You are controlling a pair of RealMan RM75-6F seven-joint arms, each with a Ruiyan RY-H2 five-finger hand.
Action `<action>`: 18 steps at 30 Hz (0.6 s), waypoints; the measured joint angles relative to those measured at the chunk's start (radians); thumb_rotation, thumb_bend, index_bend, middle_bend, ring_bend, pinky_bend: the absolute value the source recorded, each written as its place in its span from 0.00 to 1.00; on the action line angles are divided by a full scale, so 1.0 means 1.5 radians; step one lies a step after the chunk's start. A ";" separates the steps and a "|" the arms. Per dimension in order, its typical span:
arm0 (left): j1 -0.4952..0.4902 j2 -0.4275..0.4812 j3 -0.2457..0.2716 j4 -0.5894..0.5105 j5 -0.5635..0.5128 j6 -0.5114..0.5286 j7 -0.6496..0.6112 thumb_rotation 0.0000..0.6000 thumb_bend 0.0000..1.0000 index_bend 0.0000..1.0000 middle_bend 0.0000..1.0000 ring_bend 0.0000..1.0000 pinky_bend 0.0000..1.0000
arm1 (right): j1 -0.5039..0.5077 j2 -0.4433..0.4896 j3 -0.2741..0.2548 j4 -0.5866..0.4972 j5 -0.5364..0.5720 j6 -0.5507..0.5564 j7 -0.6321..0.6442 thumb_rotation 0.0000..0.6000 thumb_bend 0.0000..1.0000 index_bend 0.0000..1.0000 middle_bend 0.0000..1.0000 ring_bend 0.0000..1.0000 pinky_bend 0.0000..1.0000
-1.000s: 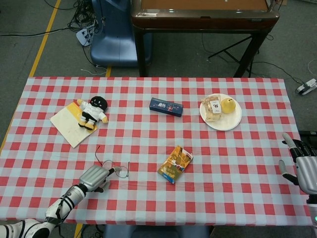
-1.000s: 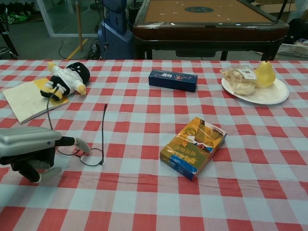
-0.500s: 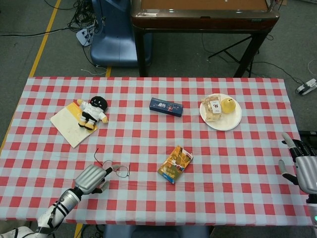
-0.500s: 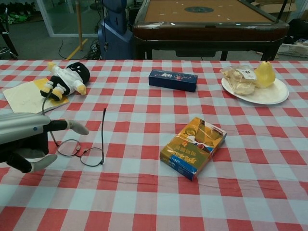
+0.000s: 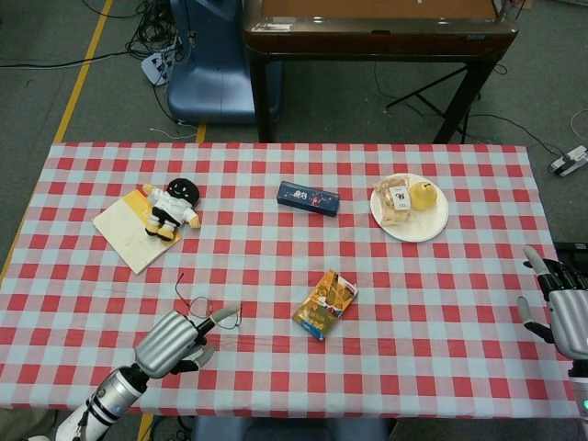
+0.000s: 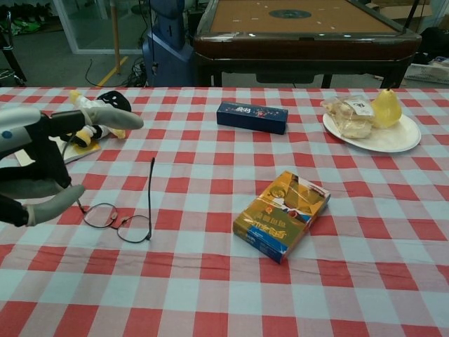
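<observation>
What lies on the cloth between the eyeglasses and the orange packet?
Nothing: in the chest view the stretch of checked tablecloth between the eyeglasses and the orange packet is bare. The head view shows the same gap.

Bare cloth lies between the glasses (image 6: 119,221) and the orange packet (image 6: 282,214); nothing stands between them.

Plush doll (image 5: 172,208) lying on a cream notebook (image 5: 131,231), near the table's left edge. Dark blue box (image 5: 309,197), far-centre. White plate (image 5: 425,225) with pear (image 5: 423,194) and wrapped bread (image 5: 394,202), toward far right corner. Orange packet (image 5: 325,304), centre.
</observation>
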 measured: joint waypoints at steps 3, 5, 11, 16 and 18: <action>-0.010 -0.006 0.004 -0.003 0.015 -0.016 0.002 1.00 0.61 0.06 1.00 0.99 0.97 | -0.001 0.002 0.001 -0.001 0.000 0.002 -0.001 1.00 0.44 0.01 0.24 0.15 0.18; -0.018 -0.011 0.005 -0.003 0.019 -0.035 0.010 1.00 0.64 0.06 1.00 0.99 0.97 | -0.001 0.003 0.001 -0.002 0.000 0.002 -0.001 1.00 0.44 0.01 0.24 0.15 0.18; -0.044 -0.039 -0.004 0.010 0.011 -0.096 0.065 1.00 0.66 0.06 1.00 1.00 0.97 | -0.002 0.002 0.002 -0.002 0.002 0.004 -0.003 1.00 0.44 0.01 0.24 0.15 0.18; -0.059 -0.070 -0.024 0.033 -0.027 -0.126 0.085 1.00 0.66 0.06 1.00 1.00 0.97 | -0.003 0.004 0.003 -0.005 0.005 0.005 -0.010 1.00 0.44 0.01 0.24 0.15 0.18; -0.063 -0.078 -0.029 0.038 -0.039 -0.135 0.089 1.00 0.66 0.06 1.00 1.00 0.97 | -0.003 0.003 0.003 -0.006 0.007 0.004 -0.011 1.00 0.44 0.01 0.24 0.15 0.18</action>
